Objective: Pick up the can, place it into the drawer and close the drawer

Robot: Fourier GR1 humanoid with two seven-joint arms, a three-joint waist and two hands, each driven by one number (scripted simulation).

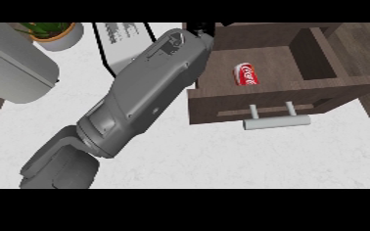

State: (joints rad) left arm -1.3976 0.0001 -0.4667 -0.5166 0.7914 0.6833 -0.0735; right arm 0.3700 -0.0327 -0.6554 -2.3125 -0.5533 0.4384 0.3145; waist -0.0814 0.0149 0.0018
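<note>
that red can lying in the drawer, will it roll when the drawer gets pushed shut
Probably a little: the red cylindrical can lies on its side on the open brown wooden drawer's flat floor, so it may roll. The drawer walls should stop it.

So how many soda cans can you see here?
1. The red can lies on its side inside the open drawer, left of its middle. The big grey forearm could be hiding something behind it.

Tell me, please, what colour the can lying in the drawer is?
The can is red with white lettering, seen in the head view, the only one.
</note>
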